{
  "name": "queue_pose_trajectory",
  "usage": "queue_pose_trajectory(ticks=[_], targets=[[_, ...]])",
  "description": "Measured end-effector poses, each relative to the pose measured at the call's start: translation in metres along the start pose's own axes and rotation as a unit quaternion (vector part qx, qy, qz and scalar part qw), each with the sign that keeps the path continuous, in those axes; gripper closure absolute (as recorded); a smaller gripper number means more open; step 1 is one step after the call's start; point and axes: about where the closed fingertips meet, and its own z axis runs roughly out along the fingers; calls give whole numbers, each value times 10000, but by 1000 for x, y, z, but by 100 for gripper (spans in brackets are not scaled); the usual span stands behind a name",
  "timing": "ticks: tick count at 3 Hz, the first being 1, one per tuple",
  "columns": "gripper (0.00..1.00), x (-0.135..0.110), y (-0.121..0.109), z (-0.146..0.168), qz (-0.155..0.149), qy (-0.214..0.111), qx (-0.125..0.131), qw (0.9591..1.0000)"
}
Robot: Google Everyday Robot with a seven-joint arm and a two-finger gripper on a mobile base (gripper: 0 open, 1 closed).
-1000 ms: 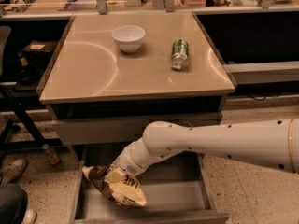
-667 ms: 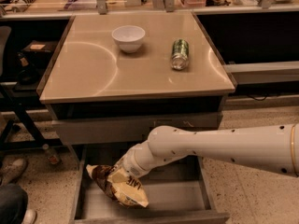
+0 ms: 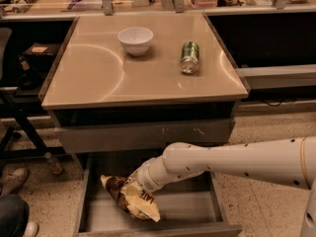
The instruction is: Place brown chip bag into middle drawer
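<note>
The brown chip bag [image 3: 129, 196], dark brown and cream-yellow with dark lettering, hangs tilted just over the floor of the open middle drawer [image 3: 187, 206] at its left part. My gripper [image 3: 136, 184] is at the end of the white arm that reaches in from the right, and it is inside the drawer on the bag's upper right side. The bag covers only the tips of the gripper.
A white bowl [image 3: 135, 40] and a green can [image 3: 189, 57] lying on its side are on the tan cabinet top [image 3: 98, 78]. A closed grey drawer front [image 3: 143, 135] with pale scratches is above the open drawer. A person's shoe [image 3: 12, 179] and knee are at lower left.
The arm and the bag have shifted slightly to the right and a little lower into the drawer. The bowl and can have not moved.
</note>
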Motion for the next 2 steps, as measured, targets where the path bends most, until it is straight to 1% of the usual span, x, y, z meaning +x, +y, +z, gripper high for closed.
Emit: queue_pose_trajectory(ticks=[1, 2], targets=[[100, 19, -13, 7, 71, -91, 80, 9999], [100, 37, -22, 18, 144, -216, 109, 9996]])
